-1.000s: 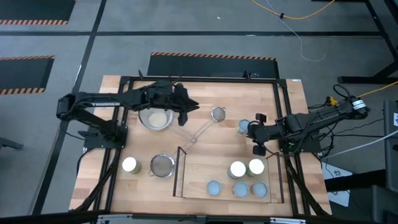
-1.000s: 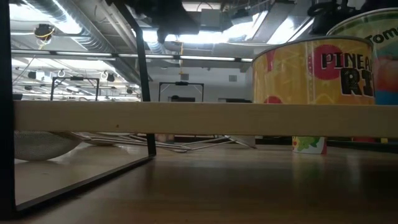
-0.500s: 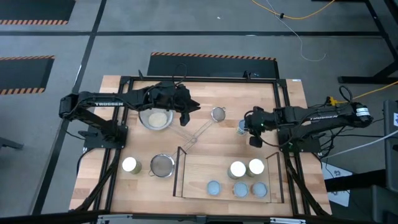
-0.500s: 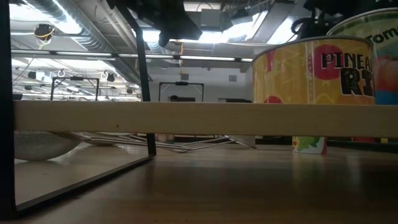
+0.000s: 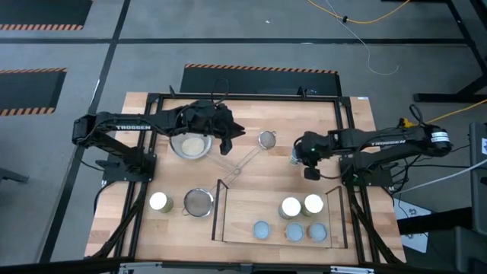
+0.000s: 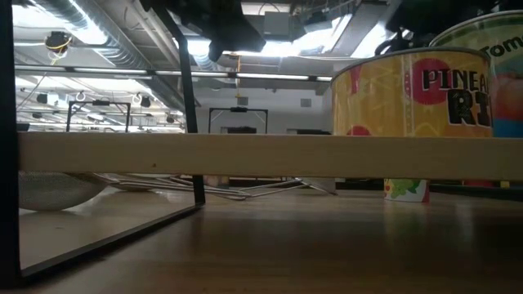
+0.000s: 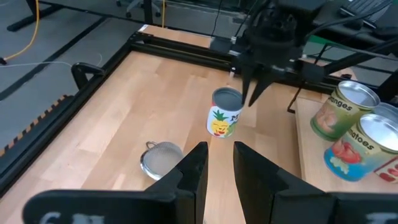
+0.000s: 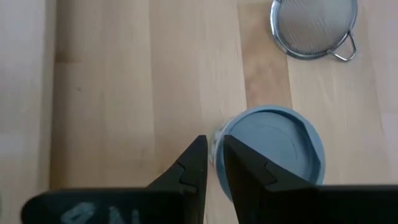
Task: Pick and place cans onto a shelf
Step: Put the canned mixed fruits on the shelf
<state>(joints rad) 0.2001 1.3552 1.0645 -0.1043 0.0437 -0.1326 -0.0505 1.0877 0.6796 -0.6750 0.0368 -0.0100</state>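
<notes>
From above, the right gripper (image 5: 307,154) hovers over a lone pineapple can (image 5: 297,154) standing on the desk (image 5: 251,114) just beyond the shelf (image 5: 243,213), where five cans (image 5: 291,206) already sit. Its wrist camera adds what the overhead view hides: the fingers (image 8: 193,163) are drawn close together with only a thin gap, empty, poised above the can's blue-grey lid (image 8: 273,152) at its edge, a small strainer (image 8: 314,25) lying beyond. The left gripper (image 5: 226,135) hangs to the right of the pan (image 5: 190,144), far side of the desk from the shelf, fingers (image 7: 193,177) narrowly parted and empty. Its camera alone shows the can's pineapple label (image 7: 222,118). A sixth can (image 5: 160,202) and a second strainer (image 5: 199,202) stand beside the shelf's left rail. At desk level, a yellow pineapple tin (image 6: 413,102) fills the shelf's edge.
</notes>
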